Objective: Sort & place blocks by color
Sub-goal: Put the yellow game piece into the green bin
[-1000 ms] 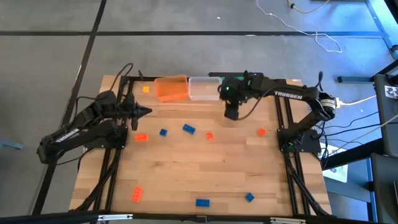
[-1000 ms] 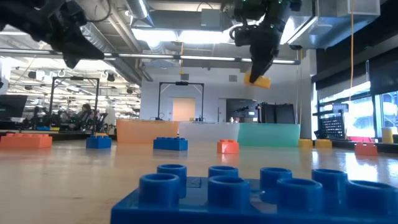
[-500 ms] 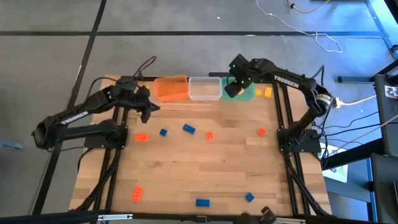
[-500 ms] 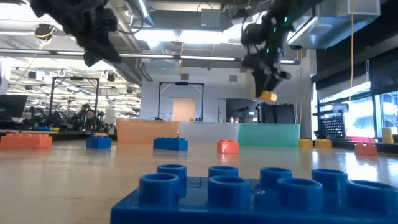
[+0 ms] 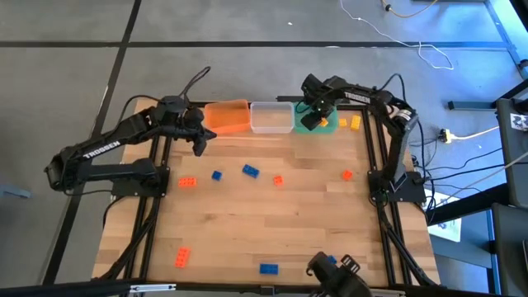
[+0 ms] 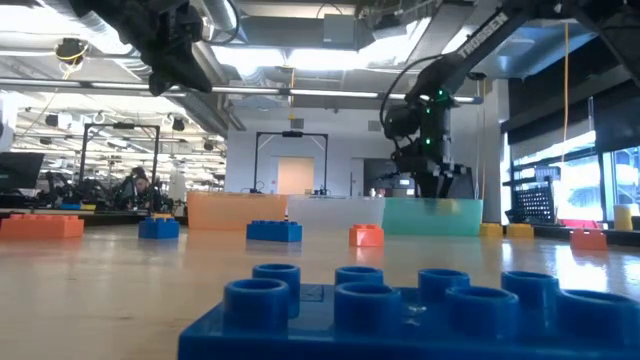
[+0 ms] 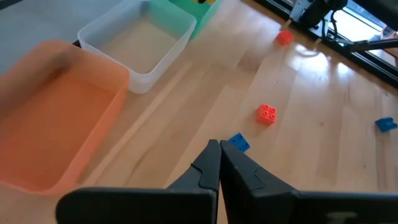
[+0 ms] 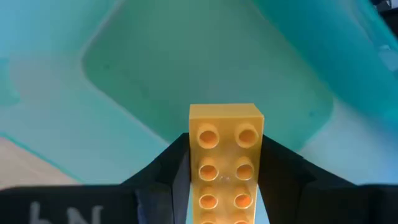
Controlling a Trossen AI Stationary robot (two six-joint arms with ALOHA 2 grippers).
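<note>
Yellow plastic fills the middle of the right wrist view: a studded yellow block [image 8: 225,163] is clamped between the two dark fingers of the right end effector [image 8: 225,186], directly over the open green tub [image 8: 211,68]. From above, that end effector [image 5: 312,118] sits at the far edge of the tabletop [image 5: 264,231], on the green tub [image 5: 323,125], which stands at the right end of a row with the clear tub [image 5: 271,118] in the middle and the orange tub [image 5: 227,117] on the left. Two more yellow blocks [image 5: 350,122] lie just right of the green tub.

The left end effector [image 5: 198,142] hangs just beside the orange tub's near left corner, its fingers pressed together on nothing [image 7: 219,163].

Across the middle of the tabletop lie an orange block [image 5: 187,181], two blue blocks [image 5: 216,175] and [image 5: 250,171], a small orange block [image 5: 278,180] and another orange one [image 5: 346,174] farther right. Near the front edge are an orange block [image 5: 181,257] on the left and a blue block [image 5: 268,268] in the centre.
</note>
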